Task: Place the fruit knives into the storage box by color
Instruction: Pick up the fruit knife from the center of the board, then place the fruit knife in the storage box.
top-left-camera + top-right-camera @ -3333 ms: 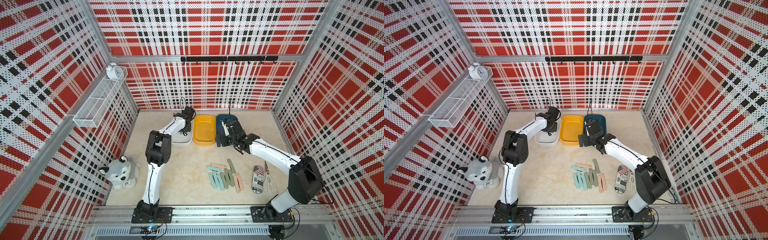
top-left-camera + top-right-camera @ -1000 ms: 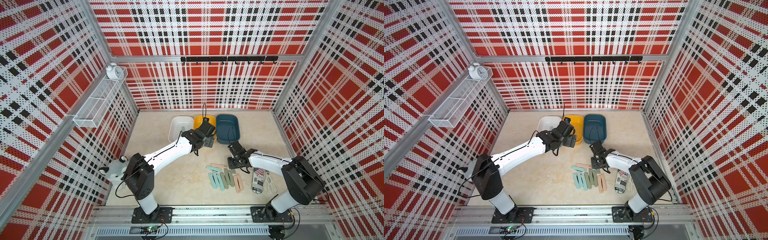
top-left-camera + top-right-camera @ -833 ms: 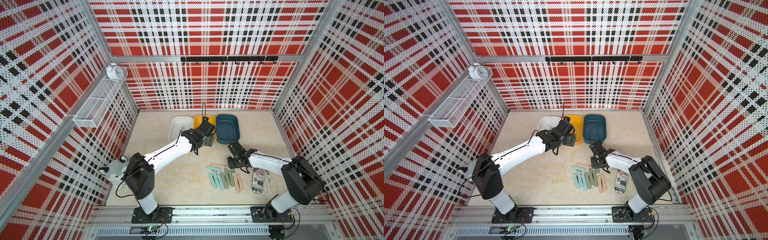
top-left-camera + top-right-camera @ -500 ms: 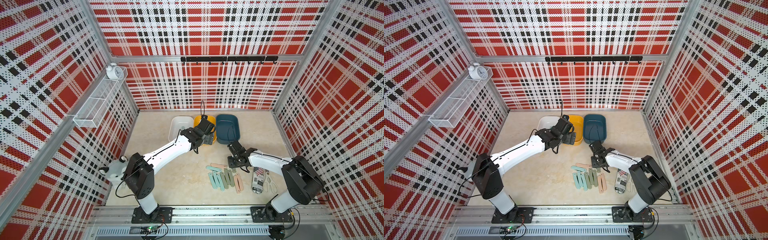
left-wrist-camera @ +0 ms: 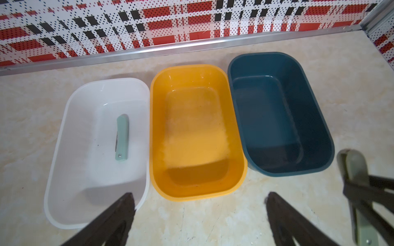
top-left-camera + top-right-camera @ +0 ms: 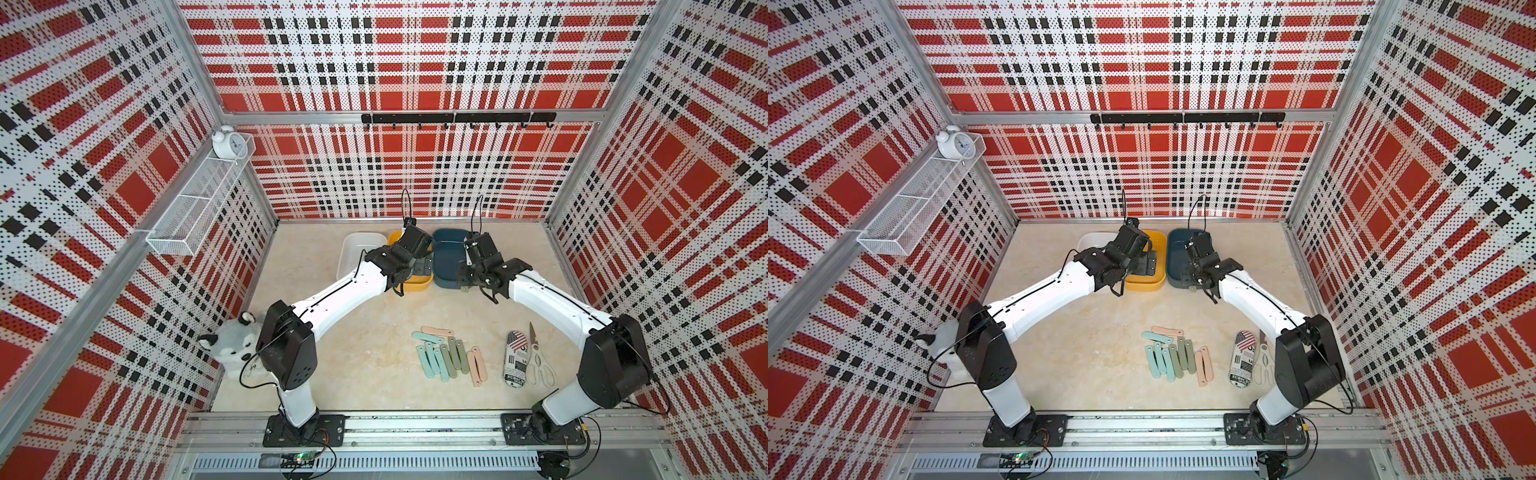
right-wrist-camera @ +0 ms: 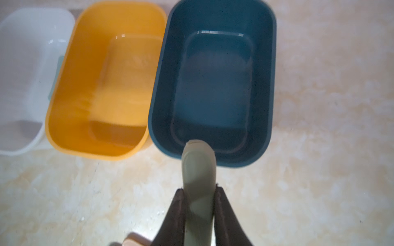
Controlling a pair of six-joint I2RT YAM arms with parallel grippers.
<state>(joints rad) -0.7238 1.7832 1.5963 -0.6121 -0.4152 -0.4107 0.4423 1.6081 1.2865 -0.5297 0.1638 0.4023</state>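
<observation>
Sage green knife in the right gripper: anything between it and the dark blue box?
Nothing visible. The right gripper holds the sage green knife with its tip at the near rim of the dark blue box, which is empty. The left gripper is open by the yellow box, to the side of that path.

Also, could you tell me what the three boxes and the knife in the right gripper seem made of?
The white box, yellow box and dark blue box look like glossy moulded plastic: rounded corners, bright glints. The sage green knife in the right gripper looks like matte plastic, perhaps silicone: no shine.
</observation>
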